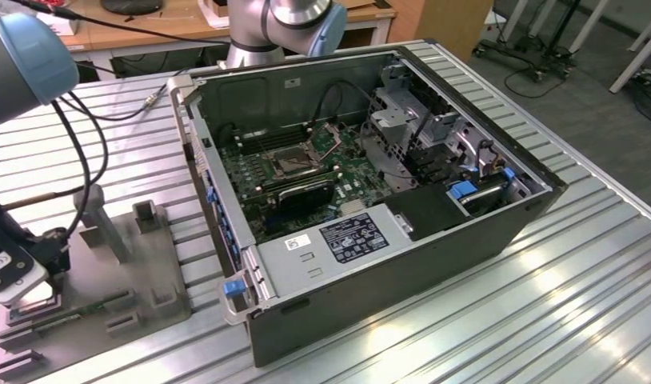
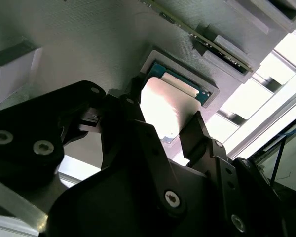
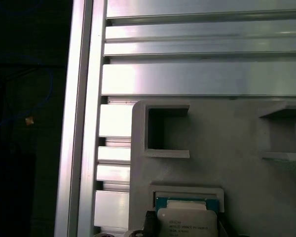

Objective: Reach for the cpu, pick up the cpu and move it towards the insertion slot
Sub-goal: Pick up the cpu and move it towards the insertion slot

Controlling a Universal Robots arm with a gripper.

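Note:
The cpu (image 2: 167, 106), a silvery square chip with a green rim, lies flat in a recess of the grey fixture block (image 1: 123, 280); the first wrist view also has the cpu (image 3: 187, 219). My gripper (image 2: 165, 116) is down over it at the exterior view's lower left, gripper (image 1: 29, 302). Its black fingers (image 2: 200, 136) stand apart, one against each side of the chip, and they grip it. The insertion slot (image 1: 286, 162), a square socket with a metal frame, sits on the motherboard inside the open computer case, well to the exterior view's right of the gripper.
The open computer case (image 1: 411, 240) lies on a ribbed aluminium table (image 1: 539, 320). The fixture block carries raised posts (image 1: 146, 216) and other recesses (image 3: 160, 133), plus a memory stick (image 2: 207, 42) beside the chip. Cables (image 1: 85, 152) hang near the arm. The table edge (image 3: 81, 123) is close.

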